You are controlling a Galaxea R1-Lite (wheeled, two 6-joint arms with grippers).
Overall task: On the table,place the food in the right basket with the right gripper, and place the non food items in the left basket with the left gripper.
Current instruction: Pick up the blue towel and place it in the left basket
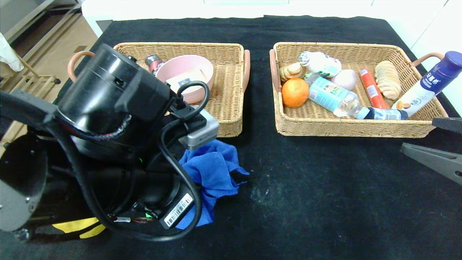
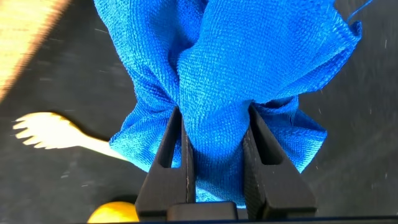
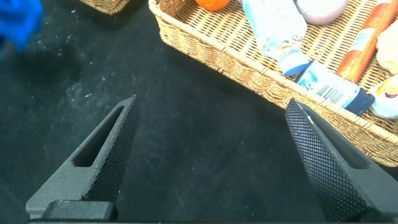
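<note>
My left gripper [image 2: 214,107] is shut on a bunched blue cloth [image 2: 249,56], which hangs between its fingers above the table [image 1: 325,198]. In the head view the cloth [image 1: 213,169] shows beside the left arm [image 1: 119,108], in front of the left basket [image 1: 227,90]. My right gripper [image 1: 418,134] stands open and empty before the right basket [image 1: 353,126]; its wrist view shows the gripper [image 3: 211,102] over bare black cloth. In that basket lie a clear water bottle [image 1: 334,97], a small white bottle [image 1: 319,63] and a white bottle with a dark-blue cap [image 1: 426,90].
The left basket holds a pink bowl [image 1: 187,68] and a small can [image 1: 154,63]. An orange [image 1: 295,92], bread pieces [image 1: 388,83] and a red tube [image 1: 371,90] share the right basket. Under the left arm lie a pale fork [image 2: 50,132] and a yellow rounded thing [image 2: 115,213].
</note>
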